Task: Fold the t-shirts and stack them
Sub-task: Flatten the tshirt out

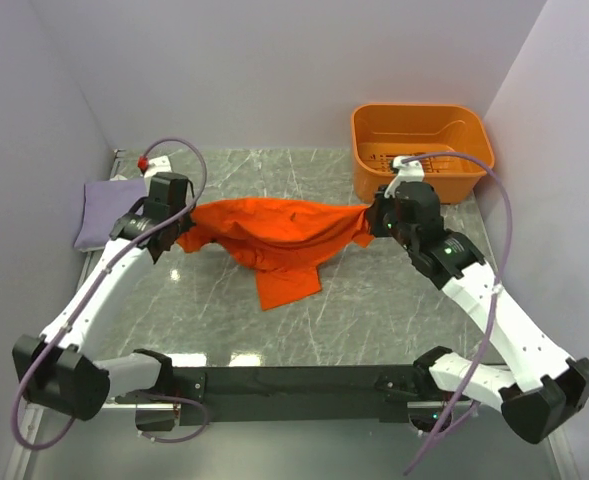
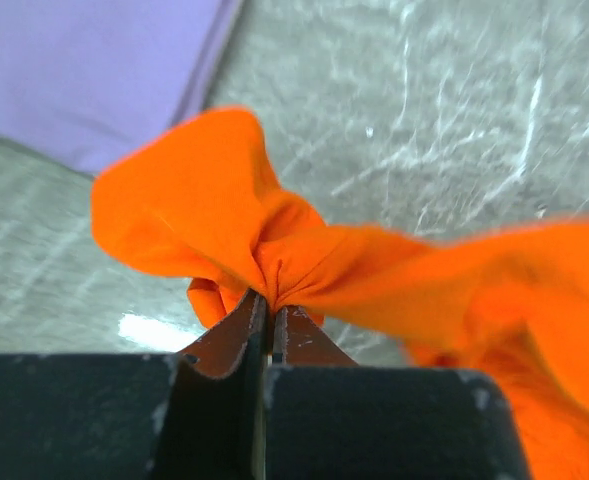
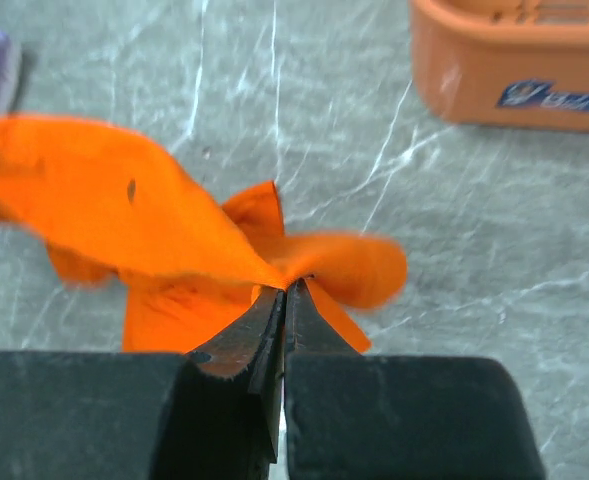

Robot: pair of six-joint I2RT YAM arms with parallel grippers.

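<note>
2 pinches hold the orange t-shirt (image 1: 274, 240) stretched between them: my left gripper (image 2: 270, 305) and right gripper (image 3: 284, 290) each clamp a bunched edge. Such small bites may slip, dropping it crumpled.

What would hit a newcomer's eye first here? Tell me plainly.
The orange t-shirt hangs stretched across the middle, pinched at either end by the left gripper and the right gripper. Next come the orange basket in the far right corner and the lavender t-shirt by the left wall.
</note>
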